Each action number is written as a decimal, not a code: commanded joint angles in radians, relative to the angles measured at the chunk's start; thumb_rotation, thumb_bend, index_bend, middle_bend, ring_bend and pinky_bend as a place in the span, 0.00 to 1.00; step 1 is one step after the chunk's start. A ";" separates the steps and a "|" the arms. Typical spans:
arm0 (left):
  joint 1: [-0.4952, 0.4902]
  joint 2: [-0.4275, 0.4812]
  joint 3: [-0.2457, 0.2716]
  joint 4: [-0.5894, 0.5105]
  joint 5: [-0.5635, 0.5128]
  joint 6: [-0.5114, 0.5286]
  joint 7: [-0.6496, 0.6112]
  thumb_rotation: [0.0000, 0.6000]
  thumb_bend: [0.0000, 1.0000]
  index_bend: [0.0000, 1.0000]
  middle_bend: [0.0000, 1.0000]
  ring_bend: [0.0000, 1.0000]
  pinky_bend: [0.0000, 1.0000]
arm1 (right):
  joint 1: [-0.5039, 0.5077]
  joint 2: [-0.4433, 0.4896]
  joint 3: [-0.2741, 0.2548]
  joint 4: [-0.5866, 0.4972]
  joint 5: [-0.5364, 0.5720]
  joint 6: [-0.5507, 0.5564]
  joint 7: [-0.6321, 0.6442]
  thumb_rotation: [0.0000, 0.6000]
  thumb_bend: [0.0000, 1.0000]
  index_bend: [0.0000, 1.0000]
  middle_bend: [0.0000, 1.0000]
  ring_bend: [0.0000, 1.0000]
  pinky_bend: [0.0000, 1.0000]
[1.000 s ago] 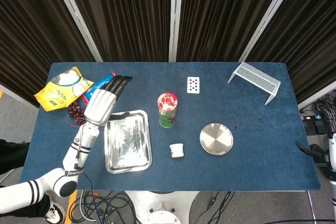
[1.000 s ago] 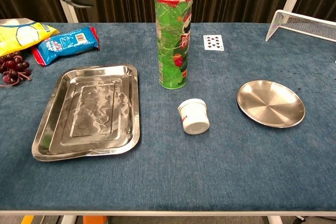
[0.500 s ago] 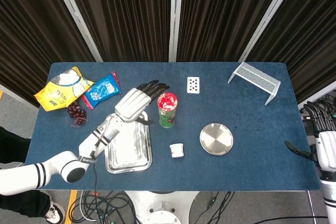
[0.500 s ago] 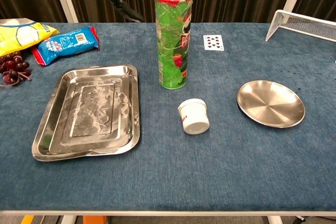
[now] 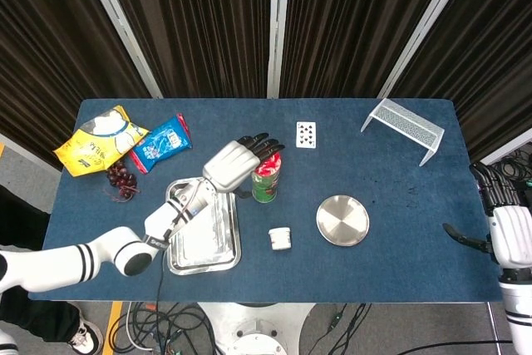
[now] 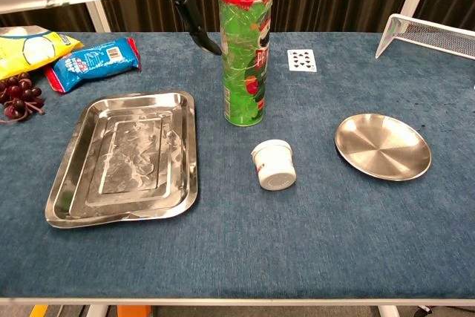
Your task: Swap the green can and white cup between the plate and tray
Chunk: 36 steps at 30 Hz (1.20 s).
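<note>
- Tall cylindrical green can (image 5: 266, 178), glossy print, red lid, stands upright just right of the left hand (image 5: 233, 164).
- That hand's dark fingers (image 5: 264, 145) are spread by the can's top, gripping nothing.
- Small white cup (image 5: 280, 239) lies nearer the robot, between the shiny rectangular metal tray (image 5: 176, 248) and round metal plate (image 5: 342, 220).
- Right hand (image 5: 507, 224) sits off the blue cloth table (image 5: 399, 197), fingers apart, empty.

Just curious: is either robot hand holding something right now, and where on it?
Nothing is held. The left hand is open beside the tall green can; the right hand is off the table, empty.

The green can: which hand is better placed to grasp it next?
The left hand. It hovers right beside the green can, fingers apart, while the right hand is far off at the table's right edge.
</note>
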<state>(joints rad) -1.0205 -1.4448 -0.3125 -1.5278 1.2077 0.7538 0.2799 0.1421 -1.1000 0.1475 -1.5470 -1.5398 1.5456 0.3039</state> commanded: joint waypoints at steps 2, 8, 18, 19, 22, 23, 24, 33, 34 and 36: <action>-0.035 -0.021 0.003 0.043 -0.045 -0.026 0.013 1.00 0.00 0.06 0.07 0.02 0.22 | 0.000 -0.005 0.000 0.011 0.008 -0.004 0.007 1.00 0.06 0.00 0.03 0.00 0.08; -0.060 -0.031 0.014 0.065 -0.075 -0.032 0.021 1.00 0.05 0.18 0.19 0.12 0.36 | 0.002 -0.012 0.000 0.027 0.013 -0.009 0.018 1.00 0.06 0.00 0.03 0.00 0.08; -0.068 -0.052 0.018 0.072 -0.066 0.037 0.019 1.00 0.14 0.43 0.39 0.34 0.63 | 0.003 -0.017 0.000 0.036 0.022 -0.012 0.024 1.00 0.06 0.00 0.03 0.00 0.08; -0.069 -0.049 0.017 0.069 -0.069 0.038 0.019 1.00 0.15 0.44 0.41 0.35 0.64 | 0.003 -0.017 0.000 0.036 0.023 -0.013 0.025 1.00 0.06 0.00 0.03 0.00 0.08; -0.066 -0.032 0.017 0.050 -0.071 0.053 0.028 1.00 0.16 0.45 0.42 0.37 0.65 | 0.003 -0.017 0.002 0.038 0.026 -0.014 0.027 1.00 0.06 0.00 0.03 0.00 0.08; -0.064 -0.023 0.016 0.039 -0.071 0.061 0.033 1.00 0.16 0.45 0.43 0.37 0.66 | 0.003 -0.017 0.002 0.038 0.027 -0.014 0.027 1.00 0.06 0.00 0.03 0.00 0.08; -0.061 -0.012 0.015 0.026 -0.071 0.069 0.039 1.00 0.16 0.45 0.43 0.38 0.66 | 0.003 -0.016 0.003 0.038 0.028 -0.015 0.027 1.00 0.06 0.00 0.03 0.00 0.08; -0.012 0.201 0.033 -0.192 -0.206 0.098 0.159 1.00 0.16 0.45 0.44 0.38 0.67 | 0.006 -0.015 0.005 0.036 0.030 -0.017 0.030 1.00 0.06 0.00 0.03 0.00 0.08; -0.005 0.221 0.040 -0.216 -0.215 0.106 0.171 1.00 0.16 0.45 0.44 0.38 0.67 | 0.007 -0.017 0.005 0.037 0.031 -0.019 0.031 1.00 0.06 0.00 0.03 0.00 0.08; 0.015 0.258 0.059 -0.267 -0.231 0.127 0.192 1.00 0.16 0.45 0.44 0.38 0.67 | 0.010 -0.020 0.005 0.040 0.031 -0.023 0.032 1.00 0.06 0.00 0.03 0.00 0.08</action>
<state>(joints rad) -1.0308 -1.2348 -0.2757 -1.7412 1.0097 0.8595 0.4376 0.1513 -1.1198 0.1525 -1.5078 -1.5086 1.5235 0.3360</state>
